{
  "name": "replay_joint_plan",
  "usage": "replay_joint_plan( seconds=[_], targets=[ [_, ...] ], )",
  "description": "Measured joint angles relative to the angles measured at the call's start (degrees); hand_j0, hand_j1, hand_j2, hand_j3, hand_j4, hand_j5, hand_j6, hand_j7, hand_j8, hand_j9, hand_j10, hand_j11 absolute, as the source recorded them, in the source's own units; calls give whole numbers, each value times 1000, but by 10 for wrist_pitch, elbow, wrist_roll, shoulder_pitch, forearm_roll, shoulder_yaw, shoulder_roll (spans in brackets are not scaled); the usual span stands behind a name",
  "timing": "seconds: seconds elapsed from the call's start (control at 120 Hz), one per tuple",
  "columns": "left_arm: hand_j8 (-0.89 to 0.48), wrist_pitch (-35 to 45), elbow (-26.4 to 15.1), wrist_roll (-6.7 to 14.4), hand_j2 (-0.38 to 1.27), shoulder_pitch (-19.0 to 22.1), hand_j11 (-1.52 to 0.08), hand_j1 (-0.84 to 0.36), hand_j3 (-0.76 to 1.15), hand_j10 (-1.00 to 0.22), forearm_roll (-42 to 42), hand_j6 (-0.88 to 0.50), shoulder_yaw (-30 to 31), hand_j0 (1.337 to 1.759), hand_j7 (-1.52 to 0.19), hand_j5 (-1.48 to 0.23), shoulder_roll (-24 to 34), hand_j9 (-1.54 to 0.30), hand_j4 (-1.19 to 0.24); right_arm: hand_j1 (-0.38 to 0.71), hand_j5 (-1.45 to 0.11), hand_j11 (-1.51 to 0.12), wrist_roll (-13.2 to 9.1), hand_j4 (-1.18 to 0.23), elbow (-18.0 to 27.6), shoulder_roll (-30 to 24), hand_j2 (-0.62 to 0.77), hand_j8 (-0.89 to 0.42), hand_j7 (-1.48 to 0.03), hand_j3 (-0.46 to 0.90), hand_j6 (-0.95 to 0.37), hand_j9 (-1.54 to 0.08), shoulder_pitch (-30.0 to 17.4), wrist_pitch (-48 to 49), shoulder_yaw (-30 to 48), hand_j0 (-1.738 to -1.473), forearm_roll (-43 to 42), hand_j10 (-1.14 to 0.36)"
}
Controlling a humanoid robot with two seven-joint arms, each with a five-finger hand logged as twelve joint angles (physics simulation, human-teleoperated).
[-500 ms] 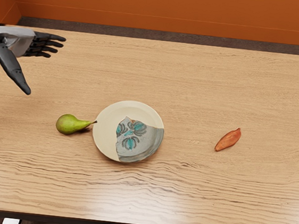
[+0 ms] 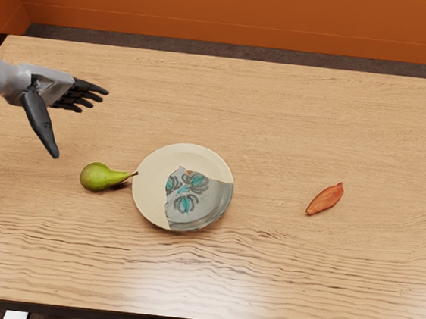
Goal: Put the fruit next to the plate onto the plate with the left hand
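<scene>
Head view: left hand (image 2: 51,88) has moved right and down toward the pear (image 2: 101,177) since half a second ago, so the approach is underway. Fingers are extended with the thumb pointing down, holding nothing. The pear lies on the table (image 2: 294,115) just left of the plate (image 2: 149,183), stem at the rim, untouched. An orange-red elongated item (image 2: 325,199) sits well off to the right, irrelevant. Nothing blocks the path, but the hand is above and left of the pear and not yet over it.
</scene>
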Motion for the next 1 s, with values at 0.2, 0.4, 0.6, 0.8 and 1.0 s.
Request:
replay_joint_plan(
  seconds=[0.2, 0.4, 0.6, 0.8, 1.0],
  targets=[
    [-27, 97, -67, 78, 5, 4, -28, 324, 0, -25, 97, -27, 1, 1658, -29, -29, -6, -29, -26, -349, 0, 0, 0, 0, 0, 0, 0, 0, 0, 0, 0, 0, 0, 0, 0, -1658, 0, 0],
    [-29, 241, -163, 87, 6, 50, -30, 323, 0, -27, 182, -29, 5, 1658, -30, -31, -5, -30, -28, -349, 0, 0, 0, 0, 0, 0, 0, 0, 0, 0, 0, 0, 0, 0, 0, -1658, 0, 0],
    [-31, 305, -223, 85, 7, 72, -32, 321, 0, -29, 227, -31, 6, 1658, -33, -33, -3, -32, -30, -349, 0, 0, 0, 0, 0, 0, 0, 0, 0, 0, 0, 0, 0, 0, 0, -1658, 0, 0],
    [-32, 313, -281, 85, 7, 96, -33, 320, 0, -30, 237, -32, 7, 1658, -34, -34, 16, -33, -31, -349, 0, 0, 0, 0, 0, 0, 0, 0, 0, 0, 0, 0, 0, 0, 0, -1658, 0, 0],
    [-32, 315, -301, 89, 8, 113, -34, 320, 0, -31, 281, -33, 13, 1658, -34, -34, 12, -34, -31, -349, 0, 0, 0, 0, 0, 0, 0, 0, 0, 0, 0, 0, 0, 0, 0, -1658, 0, 0]
  ],
)
